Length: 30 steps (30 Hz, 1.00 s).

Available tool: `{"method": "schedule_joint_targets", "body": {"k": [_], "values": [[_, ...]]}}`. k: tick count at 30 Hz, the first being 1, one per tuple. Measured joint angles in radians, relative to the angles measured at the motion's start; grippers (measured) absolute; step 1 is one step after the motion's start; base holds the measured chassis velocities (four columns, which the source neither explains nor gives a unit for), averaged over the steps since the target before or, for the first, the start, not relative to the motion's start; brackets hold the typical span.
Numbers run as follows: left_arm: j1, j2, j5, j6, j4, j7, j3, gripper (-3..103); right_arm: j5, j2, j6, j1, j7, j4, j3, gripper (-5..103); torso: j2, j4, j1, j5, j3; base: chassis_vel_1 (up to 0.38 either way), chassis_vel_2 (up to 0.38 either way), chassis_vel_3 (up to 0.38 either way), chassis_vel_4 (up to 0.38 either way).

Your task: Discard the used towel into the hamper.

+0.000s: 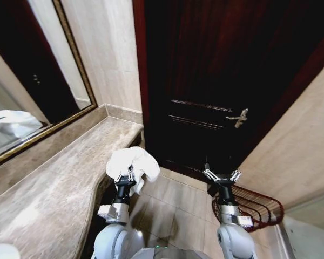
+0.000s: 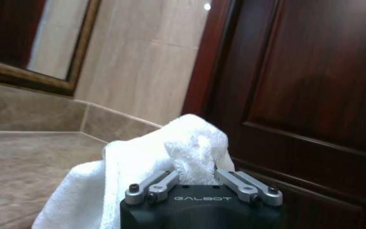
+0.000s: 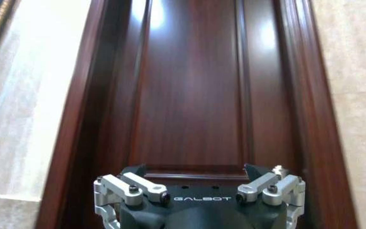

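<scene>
A crumpled white towel (image 1: 133, 165) hangs from my left gripper (image 1: 130, 174), which is shut on it and held up beside the end of the marble counter. In the left wrist view the towel (image 2: 164, 167) bulges between the fingers and drapes down one side. The hamper (image 1: 256, 205), a dark reddish-brown wire basket, stands on the floor at the lower right against the wall, partly hidden behind my right arm. My right gripper (image 1: 221, 175) is raised in front of the door's lower part, open and empty; the right wrist view shows its fingers (image 3: 135, 188) spread before the door.
A marble counter (image 1: 54, 189) runs along the left under a gold-framed mirror (image 1: 21, 108). A dark wooden door (image 1: 216, 81) with a brass lever handle (image 1: 238, 117) fills the wall ahead. Tiled floor (image 1: 178, 202) lies between counter and hamper. A beige wall (image 1: 297, 145) closes the right.
</scene>
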Motion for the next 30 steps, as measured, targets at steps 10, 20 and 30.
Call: {"method": "schedule_joint_targets", "body": {"k": [10, 20, 30], "values": [[-0.004, -0.008, -0.01, 0.002, 0.001, 0.008, 0.0, 8, -0.002, 0.0, 0.009, 0.004, 0.018, -0.009, -0.001, 100, 0.0, 0.0, 0.0, 0.0, 0.0, -0.106, -0.109, -0.108, -0.107], [0.0, -0.017, -0.013, 0.0, 0.004, 0.019, 0.001, 8, 0.0, -0.006, 0.014, 0.006, 0.025, -0.003, -0.004, 100, 0.0, 0.0, 0.0, 0.0, 0.0, -0.123, -0.123, -0.122, -0.138], [-0.011, -0.027, -0.016, 0.003, -0.007, 0.022, -0.004, 8, 0.009, -0.013, 0.018, 0.003, 0.02, -0.002, -0.004, 100, 0.0, 0.0, 0.0, 0.0001, 0.0, -0.122, -0.131, -0.123, -0.127]]}}
